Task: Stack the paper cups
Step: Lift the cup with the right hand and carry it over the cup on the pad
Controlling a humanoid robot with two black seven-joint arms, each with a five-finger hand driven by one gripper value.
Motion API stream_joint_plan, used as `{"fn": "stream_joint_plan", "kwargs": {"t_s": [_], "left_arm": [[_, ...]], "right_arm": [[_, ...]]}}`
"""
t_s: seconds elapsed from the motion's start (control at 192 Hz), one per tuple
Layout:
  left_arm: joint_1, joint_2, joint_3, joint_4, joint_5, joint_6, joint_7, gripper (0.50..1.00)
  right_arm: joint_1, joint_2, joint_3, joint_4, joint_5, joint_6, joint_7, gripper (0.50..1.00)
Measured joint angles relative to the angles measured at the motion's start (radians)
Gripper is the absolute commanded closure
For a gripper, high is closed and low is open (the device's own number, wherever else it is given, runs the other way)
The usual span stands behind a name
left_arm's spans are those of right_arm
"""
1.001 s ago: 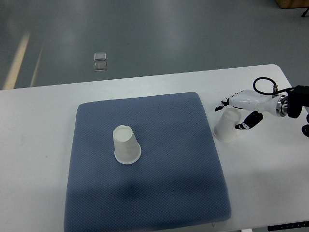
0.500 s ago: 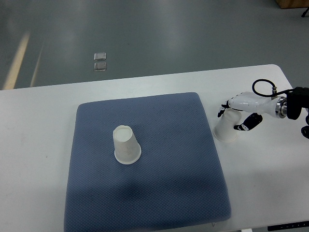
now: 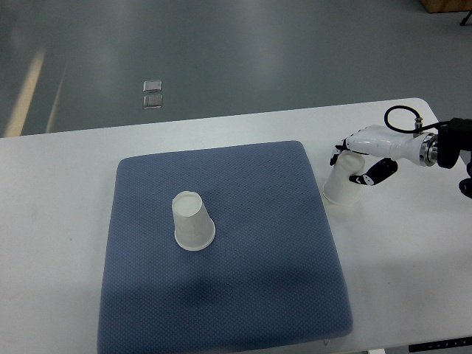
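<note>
right hand [image 3: 357, 158] reaches leftward, fingers wrapped around tilted cup [image 3: 341, 184].

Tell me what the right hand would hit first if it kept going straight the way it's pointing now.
The right hand, shut on a paper cup, points left. It would probably first meet the blue mat at its right edge, though its height above the table is unclear.
</note>
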Motion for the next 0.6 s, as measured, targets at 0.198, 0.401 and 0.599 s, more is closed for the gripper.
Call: {"fn": "stream_joint_plan", "kwargs": {"t_s": [0.198,0.401,0.599], "left_arm": [[0.000,0.000,0.000,0.000,0.000,0.000,0.000,0.500],[0.000,0.000,0.000,0.000,0.000,0.000,0.000,0.500],[0.000,0.000,0.000,0.000,0.000,0.000,0.000,0.500]], "right_arm": [[0.124,-0.005,0.005,0.049,0.063,0.014,0.005,0.955],[0.252,0.012,0.011,0.119,0.142,0.061,0.006,0.971],[0.346,0.090,0.012,0.183,0.181,0.090,0.006,0.973]]}}
